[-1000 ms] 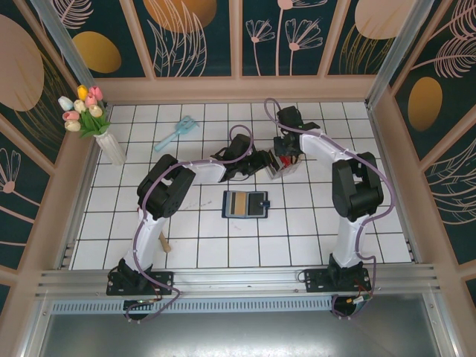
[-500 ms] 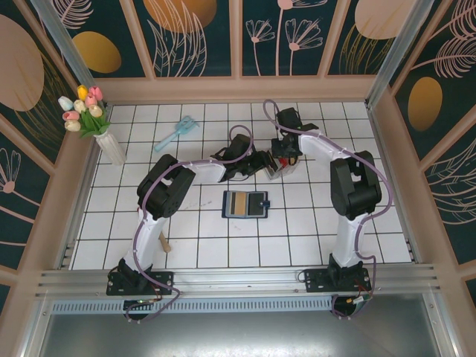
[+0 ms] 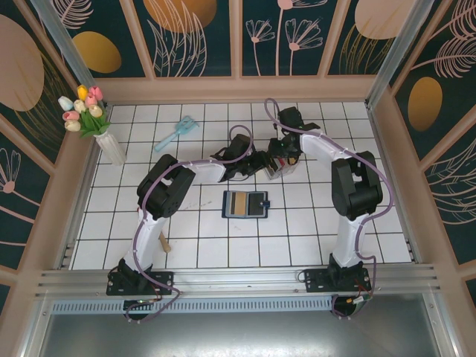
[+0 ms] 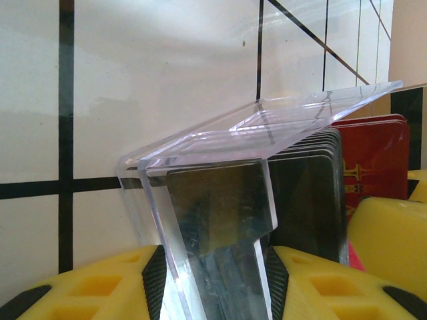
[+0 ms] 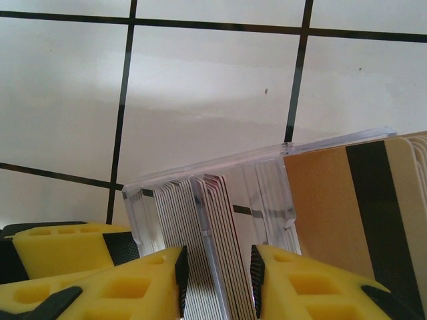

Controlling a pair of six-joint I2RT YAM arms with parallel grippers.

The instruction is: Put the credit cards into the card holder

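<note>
Card holder point(image 3: 245, 203) lies open and flat on the white tiled surface point(image 3: 193, 238). Its long axis runs left-right and the snap tab points right. Tan bands show on its left half.

Clear rack point(image 3: 274, 169) stands just beyond the card holder, toward the back wall and slightly right of it. Well apart, not touching.

Credit cards point(image 5: 213, 233) stand on edge in the rack's slots, packed face to face, short side up. From the left wrist the dark ones point(image 4: 307, 193) sit in front, with a red one point(image 4: 373, 167) behind them. From the right wrist a tan card with a dark stripe point(image 5: 333, 207) stands at the pack's right end.

Left claw point(image 3: 262, 165) reaches in from the card holder's far left. It is narrow, its yellow fingers point(image 4: 87, 287) clamped on the rack's clear end wall point(image 4: 213, 227).

Right claw point(image 3: 281, 158) comes from the far right and tips down over the rack. It is narrow, with pads point(image 5: 180, 273) apart above a bundle of cards, not yet gripping them.

Both claws meet at the rack, close together.
</note>
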